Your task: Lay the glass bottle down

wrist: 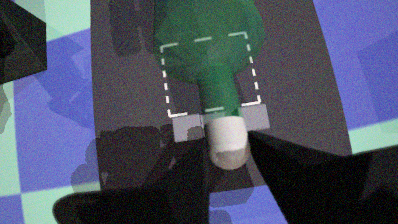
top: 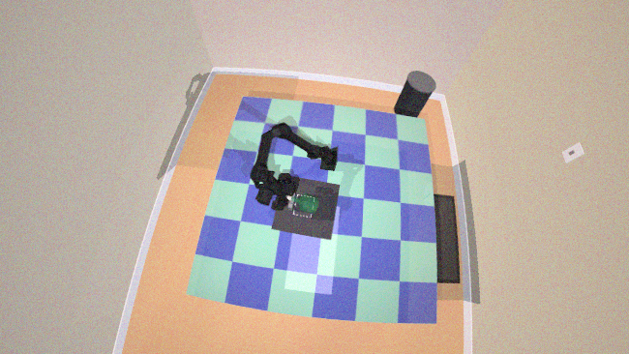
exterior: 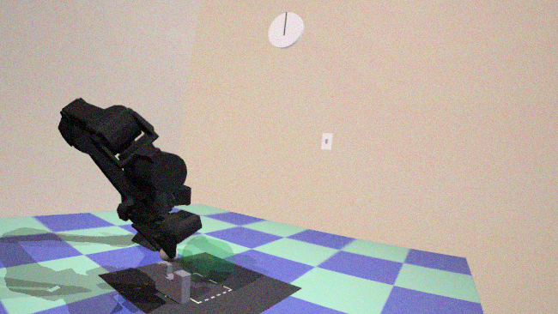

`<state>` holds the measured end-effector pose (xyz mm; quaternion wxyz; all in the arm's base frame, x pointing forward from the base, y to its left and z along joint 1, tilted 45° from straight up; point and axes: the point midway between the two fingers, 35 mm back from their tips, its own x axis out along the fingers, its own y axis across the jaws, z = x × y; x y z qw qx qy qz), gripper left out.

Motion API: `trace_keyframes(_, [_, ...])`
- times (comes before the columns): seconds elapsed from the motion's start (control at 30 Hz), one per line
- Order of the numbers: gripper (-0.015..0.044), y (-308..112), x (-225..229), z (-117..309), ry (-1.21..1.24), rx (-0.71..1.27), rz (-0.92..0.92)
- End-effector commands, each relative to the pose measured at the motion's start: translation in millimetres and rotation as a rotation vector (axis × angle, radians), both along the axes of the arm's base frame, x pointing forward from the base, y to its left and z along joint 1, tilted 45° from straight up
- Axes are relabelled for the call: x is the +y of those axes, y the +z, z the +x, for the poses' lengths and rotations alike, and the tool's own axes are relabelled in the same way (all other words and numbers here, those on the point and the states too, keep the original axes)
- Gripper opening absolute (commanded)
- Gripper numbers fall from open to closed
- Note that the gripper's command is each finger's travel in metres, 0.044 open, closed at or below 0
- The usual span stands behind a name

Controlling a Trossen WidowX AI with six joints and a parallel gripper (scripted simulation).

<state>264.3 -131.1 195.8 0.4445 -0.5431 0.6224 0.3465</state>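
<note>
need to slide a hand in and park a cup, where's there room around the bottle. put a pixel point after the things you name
Best bet: the mat's (top: 310, 233) (exterior: 275, 288) strip beyond the outline (top: 304, 216) (exterior: 215, 297), on the side away from the arm's base. It is crowded at the neck, where the gripper (exterior: 169, 256) (wrist: 226, 140) holds the bottle (top: 308, 203) (exterior: 208, 257) (wrist: 210, 40) over the rest (exterior: 183, 287) (wrist: 188, 128).
</note>
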Motion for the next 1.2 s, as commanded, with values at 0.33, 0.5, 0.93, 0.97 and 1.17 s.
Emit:
trace_keyframes(0.33, [0.0107, -3, -11, -2, -0.001, -0.002, 0.001])
trace_keyframes(0.5, [0.0107, -4, -14, -3, -0.002, -0.003, 0.002])
trace_keyframes(0.93, [0.0107, -6, -22, -4, -0.006, -0.006, 0.005])
trace_keyframes(0.97, [0.0107, -6, -23, -4, -0.006, -0.006, 0.005])
trace_keyframes(1.17, [0.0107, -7, -27, -5, -0.008, -0.007, 0.006])
